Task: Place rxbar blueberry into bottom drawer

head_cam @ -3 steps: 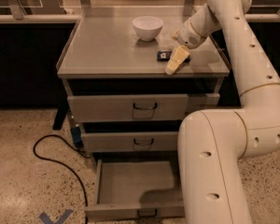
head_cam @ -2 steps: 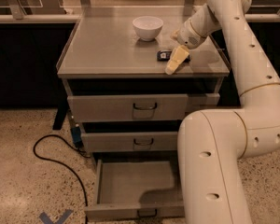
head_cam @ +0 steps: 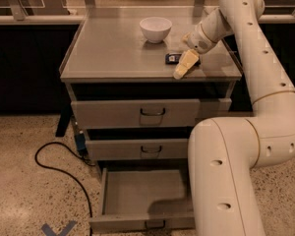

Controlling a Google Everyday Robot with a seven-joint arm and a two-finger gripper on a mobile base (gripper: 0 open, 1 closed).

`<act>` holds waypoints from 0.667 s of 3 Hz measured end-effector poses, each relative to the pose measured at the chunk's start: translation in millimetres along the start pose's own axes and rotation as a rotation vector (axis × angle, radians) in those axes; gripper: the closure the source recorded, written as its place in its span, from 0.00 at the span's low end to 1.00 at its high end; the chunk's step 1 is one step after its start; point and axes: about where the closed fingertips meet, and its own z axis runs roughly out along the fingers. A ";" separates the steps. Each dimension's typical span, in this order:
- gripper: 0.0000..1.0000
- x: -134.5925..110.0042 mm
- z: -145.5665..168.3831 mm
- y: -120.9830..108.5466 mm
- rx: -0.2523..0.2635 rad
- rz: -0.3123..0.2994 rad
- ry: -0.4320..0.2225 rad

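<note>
Nothing has shifted: pincer (head_cam: pixel 185 65) low over bench (head_cam: pixel 108 48), rxbar blueberry (head_cam: pixel 172 58) just beside it; grip wide open; bottom drawer (head_cam: pixel 137 193) open far below.

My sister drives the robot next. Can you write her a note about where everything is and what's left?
Gripper: the cream two-finger gripper is low over the grey cabinet top, near its front right edge.
Bar: the small dark navy rxbar blueberry lies on that top, beside the gripper, to the right of the white bowl and nearer the front.
Drawer: the bottom drawer, a grey metal tray, is pulled open; its visible floor is bare.
Done: drawer open. Left: grasp the bar, lower it into the drawer.
</note>
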 end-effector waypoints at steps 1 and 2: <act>0.00 -11.0 2.7 2.1 -0.008 -0.064 0.002; 0.18 -11.2 3.8 1.7 -0.007 -0.068 0.001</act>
